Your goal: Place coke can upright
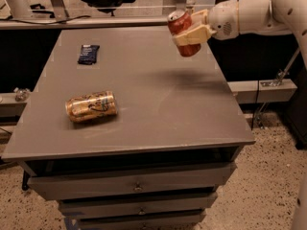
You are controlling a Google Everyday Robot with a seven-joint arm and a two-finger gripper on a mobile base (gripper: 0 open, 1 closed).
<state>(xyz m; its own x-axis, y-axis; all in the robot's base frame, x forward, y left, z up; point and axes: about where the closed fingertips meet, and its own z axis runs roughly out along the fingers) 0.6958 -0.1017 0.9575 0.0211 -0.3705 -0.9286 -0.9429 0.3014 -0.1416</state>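
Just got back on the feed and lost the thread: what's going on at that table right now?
The arm reaches in from the right, and its end effector is shut on the coke can. It holds the can tilted in the air above the far right part of the grey table. The can has not been set down yet. A gold can lies on its side near the front left, and a dark blue packet lies flat toward the far left.

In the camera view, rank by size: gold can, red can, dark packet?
Gold can and coke can look alike; the latter is farther, in the gripper above the table's far edge.
Dark packet, smallest.
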